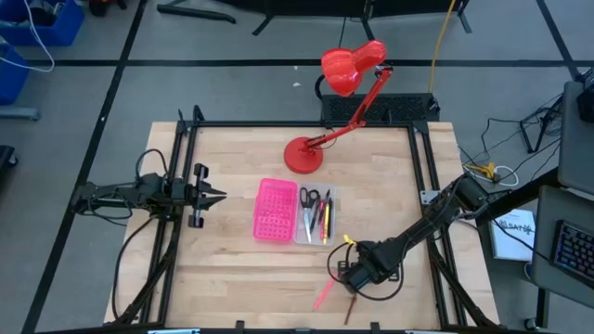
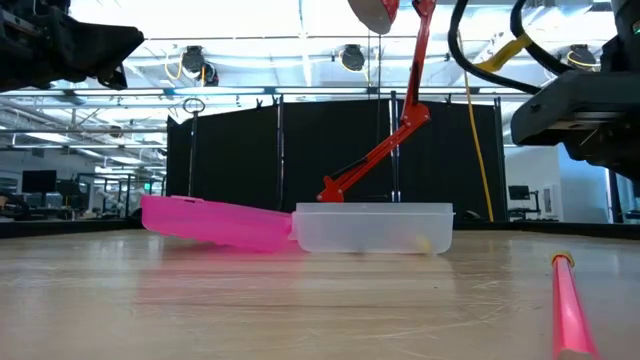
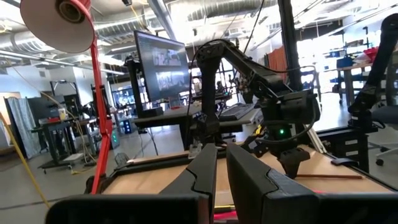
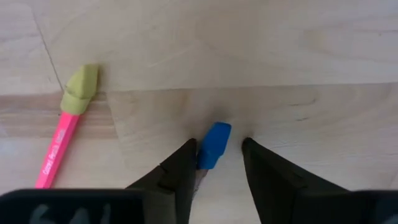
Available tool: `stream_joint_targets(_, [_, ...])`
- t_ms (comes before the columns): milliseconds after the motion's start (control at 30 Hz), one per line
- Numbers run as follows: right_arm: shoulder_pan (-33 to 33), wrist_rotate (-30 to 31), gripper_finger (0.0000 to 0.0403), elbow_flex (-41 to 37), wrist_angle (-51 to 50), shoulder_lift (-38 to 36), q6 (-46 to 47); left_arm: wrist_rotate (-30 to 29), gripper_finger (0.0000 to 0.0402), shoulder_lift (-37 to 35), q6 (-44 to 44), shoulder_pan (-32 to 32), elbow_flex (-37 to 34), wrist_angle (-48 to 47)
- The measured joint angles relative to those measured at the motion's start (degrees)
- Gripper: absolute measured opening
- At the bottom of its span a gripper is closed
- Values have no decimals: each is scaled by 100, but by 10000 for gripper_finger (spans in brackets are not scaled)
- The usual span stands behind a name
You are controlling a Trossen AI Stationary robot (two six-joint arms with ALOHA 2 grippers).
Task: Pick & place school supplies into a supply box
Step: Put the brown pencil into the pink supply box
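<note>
The supply box lies open mid-table, its pink holed half (image 1: 276,210) beside its clear half (image 1: 316,216), which holds black-handled scissors and a few pens. My right gripper (image 1: 356,275) points down close over the table near its near edge, open by a narrow gap. In the right wrist view its fingers (image 4: 220,155) stand on either side of the blue end of a pen (image 4: 215,143); the rest of the pen is hidden behind one finger. A pink pencil (image 1: 325,295) with a yellow-green eraser (image 4: 79,88) lies beside it. My left gripper (image 1: 215,195) waits slightly open at the table's left. My right gripper comes at the blue pen end (image 4: 217,134) from above. The end lies close against one finger (image 4: 185,163), and bare wood shows between it and the other finger. Whether that finger touches it I cannot tell.
A red desk lamp stands with its base (image 1: 303,155) on the far side of the box, its head (image 1: 351,67) reaching past the far edge. A black frame (image 1: 297,123) runs round the table. A thin dark stick (image 1: 351,311) lies near the near edge. Bare wood surrounds the box.
</note>
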Motion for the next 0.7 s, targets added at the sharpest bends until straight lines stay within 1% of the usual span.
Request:
stream_joint_targets(200, [-108, -233, 84, -10, 53, 13, -451, 0, 47, 0, 2, -2, 0, -4])
stream_joint_targets(467, [-109, -201, 17, -14, 119, 24, -566, -2, 47, 0, 4, 0, 0, -27])
stream_joint_targets(633, [-109, -193, 16, -21, 249, -129, -591, -2, 47, 0, -14, -1, 0, -42])
stream_joint_targets(700, [-105, -62, 16, -36, 205, -280, -608, -2, 47, 0, -15, 0, 0, -66])
